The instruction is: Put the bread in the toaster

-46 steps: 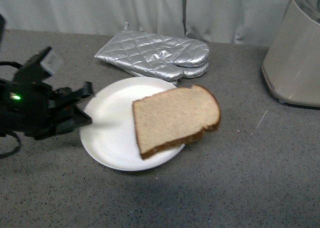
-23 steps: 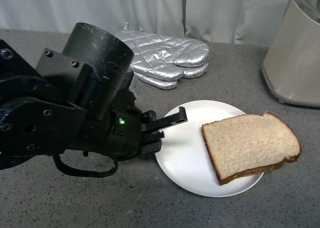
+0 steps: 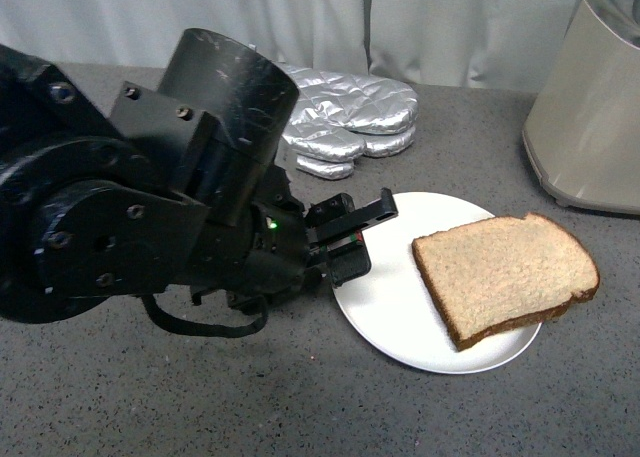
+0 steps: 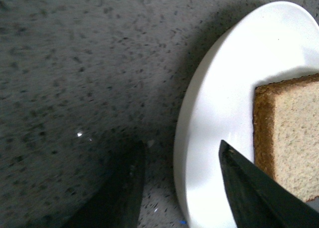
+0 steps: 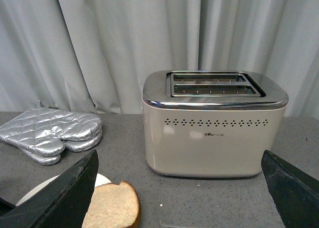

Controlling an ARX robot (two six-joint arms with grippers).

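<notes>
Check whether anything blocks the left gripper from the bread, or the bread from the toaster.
Nothing visible blocks either path. The open left gripper is at the rim of the plate, only bare plate between it and the bread. Only open countertop lies between bread and toaster.

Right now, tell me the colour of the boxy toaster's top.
Shiny silver on the beige boxy toaster; clearest in the right wrist view.

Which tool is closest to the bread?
The left black tool, its fingers straddling the round white plate's rim beside the tan bread slice. The right black tool faces the beige toaster.
</notes>
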